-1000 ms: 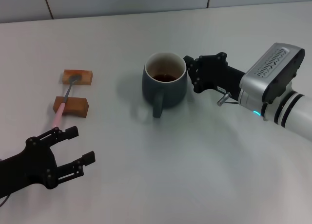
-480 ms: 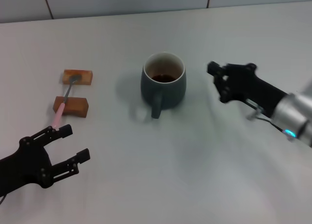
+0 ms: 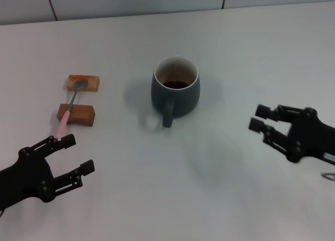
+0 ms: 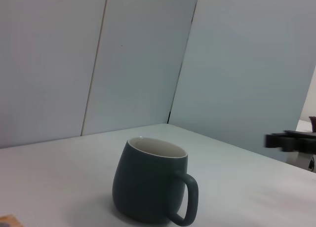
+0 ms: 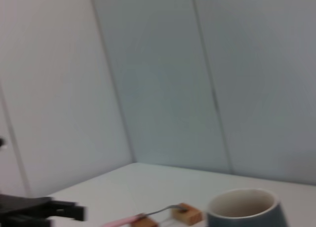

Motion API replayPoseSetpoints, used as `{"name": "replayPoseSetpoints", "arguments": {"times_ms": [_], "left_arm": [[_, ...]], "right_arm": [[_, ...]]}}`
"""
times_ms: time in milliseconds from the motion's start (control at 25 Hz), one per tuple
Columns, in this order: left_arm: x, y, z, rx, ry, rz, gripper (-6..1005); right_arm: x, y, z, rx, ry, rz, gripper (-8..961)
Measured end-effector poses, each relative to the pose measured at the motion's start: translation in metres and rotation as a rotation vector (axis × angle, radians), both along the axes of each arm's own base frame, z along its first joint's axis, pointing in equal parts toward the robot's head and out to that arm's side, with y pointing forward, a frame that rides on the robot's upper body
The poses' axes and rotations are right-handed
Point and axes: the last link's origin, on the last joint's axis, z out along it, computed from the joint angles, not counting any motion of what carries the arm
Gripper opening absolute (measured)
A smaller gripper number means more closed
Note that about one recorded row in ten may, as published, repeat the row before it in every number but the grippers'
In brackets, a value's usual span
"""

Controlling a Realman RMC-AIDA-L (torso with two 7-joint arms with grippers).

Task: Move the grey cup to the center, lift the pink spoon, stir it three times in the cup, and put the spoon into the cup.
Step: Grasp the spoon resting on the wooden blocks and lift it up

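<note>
A: How do the jaws stand?

B: Both sets are apart and empty. The left gripper point(image 3: 70, 156) hovers just off the spoon point(image 3: 69, 107) handle's near tip; the right gripper point(image 3: 261, 118) hangs well clear of the cup point(image 3: 176, 92), on its right.

A: And the things themselves?

B: The cup sits mid-desk point(image 3: 157, 188), handle toward the robot, brown residue inside. The spoon lies bridged across two brown blocks point(image 3: 76, 114), bowl on the far one.

A: What could go wrong?

B: I'd judge the spoon pick risky: the handle is slim and only perched, so an off-centre close could tip it off the blocks or shove the near block. A careless stir could knock the cup.

A: Any writing?

B: None readable anywhere.
</note>
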Motion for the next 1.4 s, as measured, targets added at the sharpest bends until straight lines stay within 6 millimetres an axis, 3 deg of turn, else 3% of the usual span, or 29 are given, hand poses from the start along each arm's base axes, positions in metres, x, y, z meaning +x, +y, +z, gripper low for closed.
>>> {"name": "replayPoseSetpoints", "arguments": {"times_ms": [280, 480, 840, 1080, 1400], "left_arm": [[-0.002, -0.002, 0.002, 0.006, -0.003, 0.015, 747], [-0.005, -0.001, 0.006, 0.042, -0.019, 0.040, 745], [-0.013, -0.001, 0.009, 0.095, -0.022, 0.107, 742], [-0.019, -0.004, -0.005, 0.142, -0.031, 0.163, 740], [-0.028, -0.010, 0.003, 0.174, -0.250, 0.392, 737]], "right_arm": [[0.002, -0.016, 0.038, -0.063, -0.021, -0.003, 501], [0.003, -0.014, 0.043, -0.078, -0.040, -0.025, 725], [0.005, -0.010, 0.040, -0.076, -0.056, -0.044, 803], [0.006, -0.011, 0.039, -0.077, -0.057, -0.051, 829], [0.007, -0.012, 0.038, -0.077, -0.055, -0.053, 829]]}}
